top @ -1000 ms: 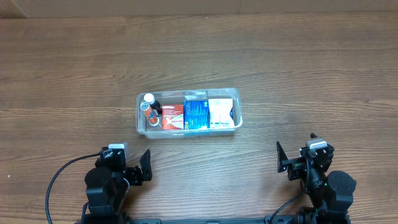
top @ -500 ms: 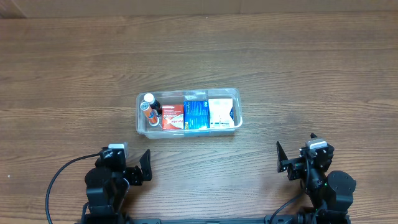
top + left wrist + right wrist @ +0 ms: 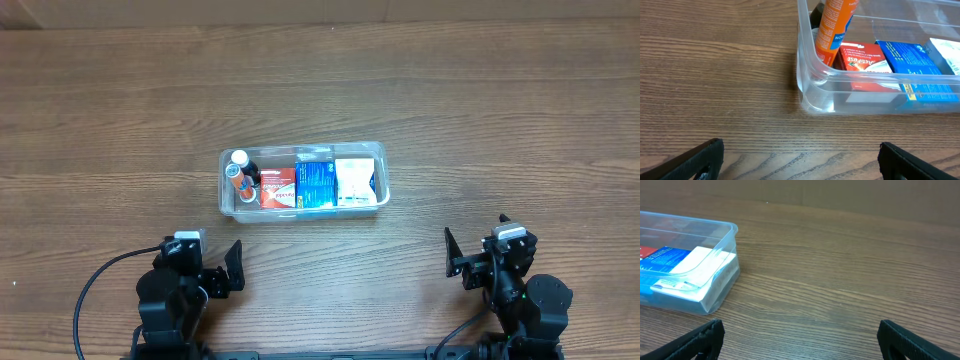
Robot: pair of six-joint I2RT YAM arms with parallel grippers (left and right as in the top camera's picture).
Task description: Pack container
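The clear plastic container (image 3: 380, 160) sits at the middle of the wooden table. It holds an orange tube (image 3: 233, 177) and a dark bottle (image 3: 241, 159) at its left end, then a red box (image 3: 278, 187), a blue box (image 3: 315, 184) and a white box (image 3: 354, 181). My left gripper (image 3: 215, 265) rests open and empty near the front edge, below the container's left end. My right gripper (image 3: 470, 255) rests open and empty at the front right. The container also shows in the left wrist view (image 3: 812, 95) and the right wrist view (image 3: 727, 230).
Bare wooden table surrounds the container on all sides. A cardboard-coloured wall (image 3: 840, 192) runs along the far edge of the table. A black cable (image 3: 95, 285) loops beside the left arm.
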